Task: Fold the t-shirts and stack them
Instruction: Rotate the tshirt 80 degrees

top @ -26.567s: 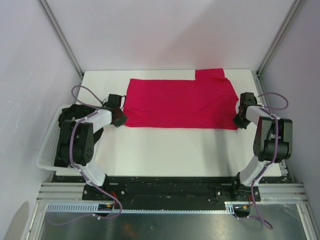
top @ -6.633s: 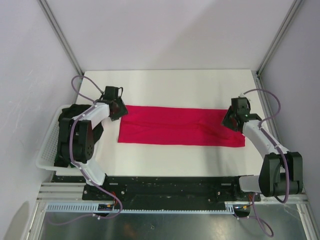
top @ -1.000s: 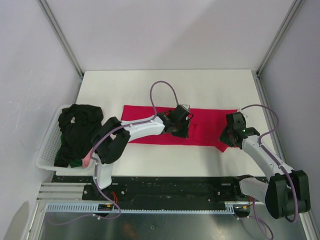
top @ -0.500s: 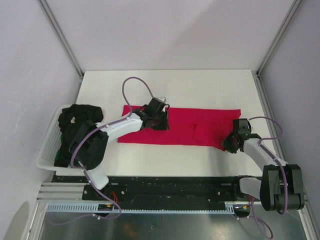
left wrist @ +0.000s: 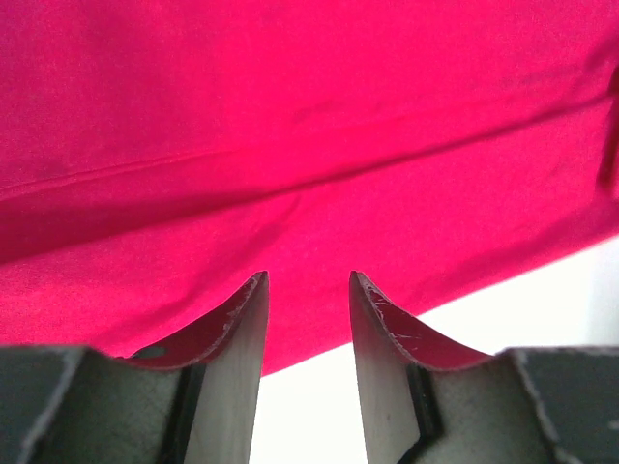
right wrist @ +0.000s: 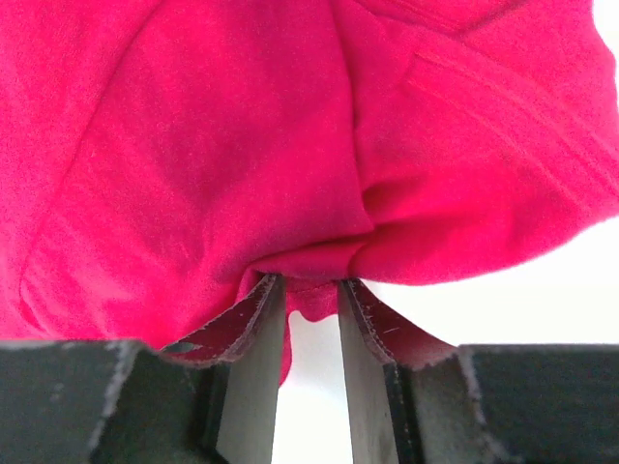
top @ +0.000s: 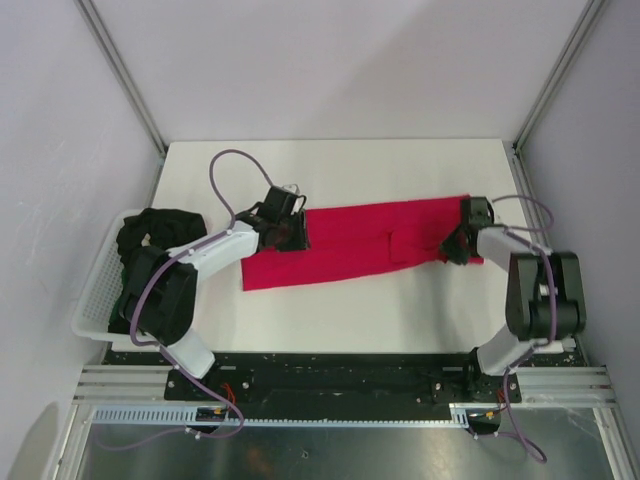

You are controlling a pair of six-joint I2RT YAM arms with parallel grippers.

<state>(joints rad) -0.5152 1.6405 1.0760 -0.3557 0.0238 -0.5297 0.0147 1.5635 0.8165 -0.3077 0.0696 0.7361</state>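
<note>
Top external: red t-shirt [top: 350,240] lengthwise left-right

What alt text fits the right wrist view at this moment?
A bunched fold of the red t-shirt is pinched at the tips of the right gripper, with creases fanning out from the pinch. White table shows at lower right.

Red t-shirt [top: 345,245] now skewed (left claw [top: 296,234] retreated).
</note>
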